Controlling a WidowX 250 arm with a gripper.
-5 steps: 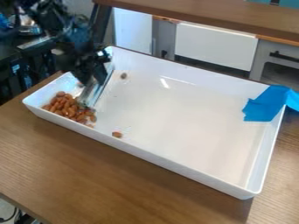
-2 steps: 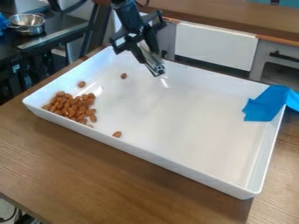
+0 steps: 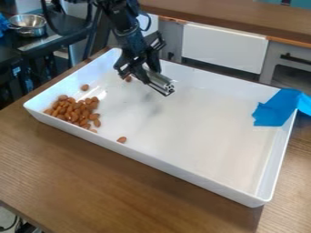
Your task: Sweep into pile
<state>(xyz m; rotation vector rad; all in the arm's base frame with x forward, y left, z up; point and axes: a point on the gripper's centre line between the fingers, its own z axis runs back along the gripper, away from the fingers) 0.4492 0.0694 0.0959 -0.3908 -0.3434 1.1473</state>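
Observation:
My black gripper (image 3: 148, 76) hangs over the upper middle of the white tray (image 3: 194, 123), shut on a silvery metal tool (image 3: 160, 83) that points down to the right. Brown almonds (image 3: 76, 110) lie heaped in the tray's left corner. One single almond (image 3: 85, 87) rests just above the heap, and another almond (image 3: 122, 139) lies to its lower right near the front wall. A third stray almond (image 3: 128, 78) is partly hidden beside the gripper.
Blue tape or cloth (image 3: 276, 109) hangs over the tray's right corner. The tray stands on a wooden table (image 3: 121, 191). Behind at the left, a metal bowl (image 3: 28, 24) sits on a dark counter; a brown shelf (image 3: 237, 17) runs along the back.
From the heap at the left, the gripper has moved up and right with the tool, then lower over the tray. A lone almond above the heap has come into sight.

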